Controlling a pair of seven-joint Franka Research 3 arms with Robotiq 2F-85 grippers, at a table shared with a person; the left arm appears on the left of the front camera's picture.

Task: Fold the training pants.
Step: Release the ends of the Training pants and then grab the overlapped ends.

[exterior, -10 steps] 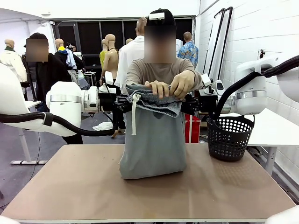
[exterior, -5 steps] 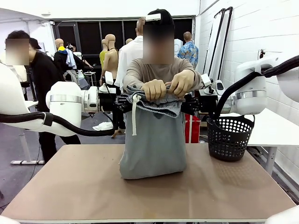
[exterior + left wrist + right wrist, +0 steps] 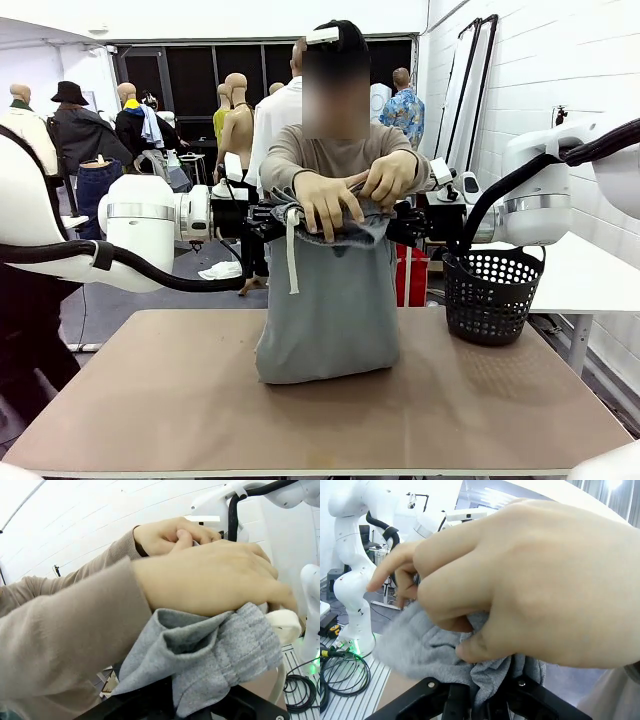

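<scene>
The light-grey training pants (image 3: pixel 328 305) hang upright over the table, their lower end hanging flat. My left gripper (image 3: pixel 268 218) is shut on the waistband's left end, and my right gripper (image 3: pixel 398 222) is shut on its right end. A white drawstring (image 3: pixel 292 255) dangles down the left side. The person across the table has both hands (image 3: pixel 350 190) on the waistband between my grippers. In the left wrist view the grey cloth (image 3: pixel 220 655) runs into my jaws under the person's hands (image 3: pixel 210 577). In the right wrist view a hand (image 3: pixel 530 580) covers the cloth (image 3: pixel 440 655).
A black perforated basket (image 3: pixel 493 295) stands at the table's right back corner, close to my right arm. A white table (image 3: pixel 580 270) lies beyond it. Other people and my arms' black cables (image 3: pixel 150 270) sit behind and to the left.
The person's left-side hand has slid down over the front of the waistband, fingers now spread on the cloth. A bystander at the far left has moved on. My grippers have stayed put.
</scene>
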